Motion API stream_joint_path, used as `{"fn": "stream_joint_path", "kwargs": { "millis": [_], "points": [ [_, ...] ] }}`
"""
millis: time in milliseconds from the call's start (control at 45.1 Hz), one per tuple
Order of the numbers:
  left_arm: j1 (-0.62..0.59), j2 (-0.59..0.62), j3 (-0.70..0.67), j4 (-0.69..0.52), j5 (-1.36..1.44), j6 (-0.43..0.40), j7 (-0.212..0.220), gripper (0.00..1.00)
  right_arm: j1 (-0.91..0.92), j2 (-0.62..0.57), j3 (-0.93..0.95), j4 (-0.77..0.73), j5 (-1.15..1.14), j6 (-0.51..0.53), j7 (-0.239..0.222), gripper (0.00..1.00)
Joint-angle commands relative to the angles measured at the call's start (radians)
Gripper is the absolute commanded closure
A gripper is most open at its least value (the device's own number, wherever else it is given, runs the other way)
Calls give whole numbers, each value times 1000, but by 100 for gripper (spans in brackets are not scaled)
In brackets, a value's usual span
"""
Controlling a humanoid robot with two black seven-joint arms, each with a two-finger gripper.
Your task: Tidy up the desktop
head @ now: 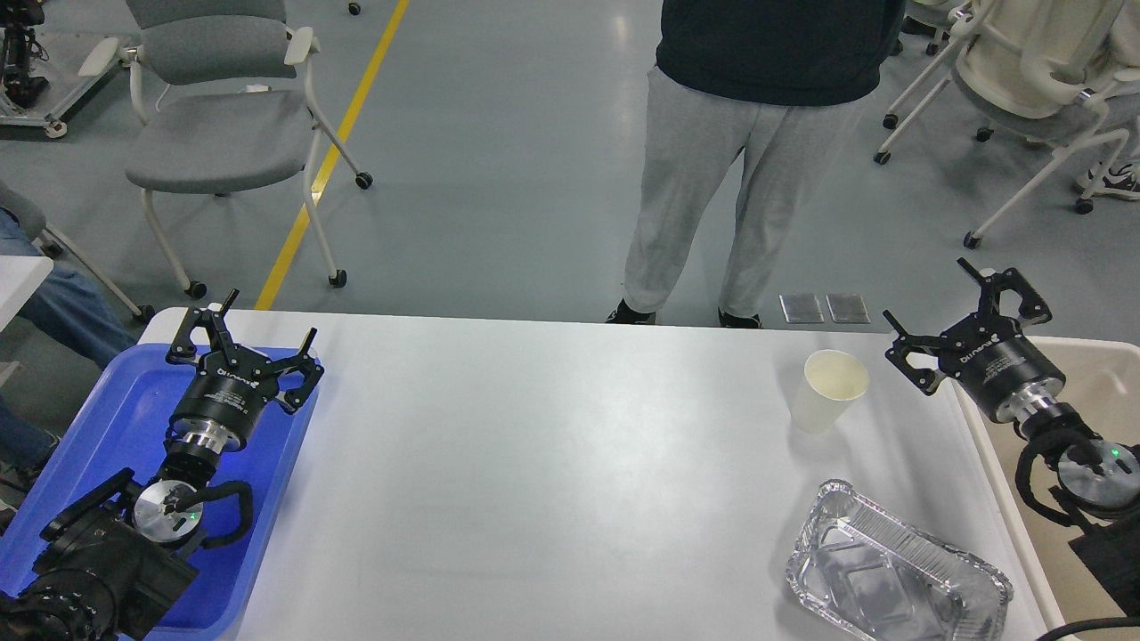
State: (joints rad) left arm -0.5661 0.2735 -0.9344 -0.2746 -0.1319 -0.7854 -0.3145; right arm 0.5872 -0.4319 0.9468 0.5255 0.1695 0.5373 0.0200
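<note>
The left arm comes in from the lower left corner and reaches up over the blue tray point(107, 418). Its left end effector point(245, 343) points away from the robot, toward the far left corner of the surface, and its 2 fingers are spread wide apart with nothing between them. A small green light shows on the wrist joint below it.

The right arm comes in from the lower right edge, over the beige bin point(1104, 392). Its right end effector point(966, 316) is tilted up and to the left, at the right edge of the surface, with its 2 fingers also spread wide and grasping nothing. A green light shows on this wrist too.

Each end effector body carries white lettering, but it is seen upside down and too small to read with certainty.

The white surface point(534, 463), the desktop of the task, fills the middle of the view between the tray and the bin. On its right part a white paper cup point(830, 390) stands upright, near the right end effector but apart from it. Closer to the robot lies a foil tray point(895, 579), open side up, well apart from the cup.
</note>
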Motion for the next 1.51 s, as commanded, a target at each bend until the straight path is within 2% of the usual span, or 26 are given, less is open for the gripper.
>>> {"fn": "stream_joint_path", "kwargs": {
  "millis": [0, 377, 732, 932, 1087, 1331, 1486],
  "points": [
    [0, 0, 0, 0, 0, 0, 0, 0, -1, -57, -13, 103, -15, -37, 0, 0],
    [0, 0, 0, 0, 0, 0, 0, 0, 9, -238, -36, 200, -173, -48, 0, 0],
    [2, 0, -1, 0, 0, 0, 0, 0, 101, -438, -102, 297, -176, -51, -3, 0],
    [2, 0, -1, 0, 0, 0, 0, 0, 160, -455, -132, 297, -185, -57, -8, 0],
    [2, 0, -1, -1, 0, 0, 0, 0, 203, -464, -249, 311, -226, -71, -5, 0],
    [3, 4, -1, -1, -2, 0, 0, 0, 223, -456, -326, 337, -556, -82, 0, 0],
    [3, 4, -1, -1, -2, 0, 0, 0, 223, -449, -364, 395, -764, -129, 1, 0]
  ]
}}
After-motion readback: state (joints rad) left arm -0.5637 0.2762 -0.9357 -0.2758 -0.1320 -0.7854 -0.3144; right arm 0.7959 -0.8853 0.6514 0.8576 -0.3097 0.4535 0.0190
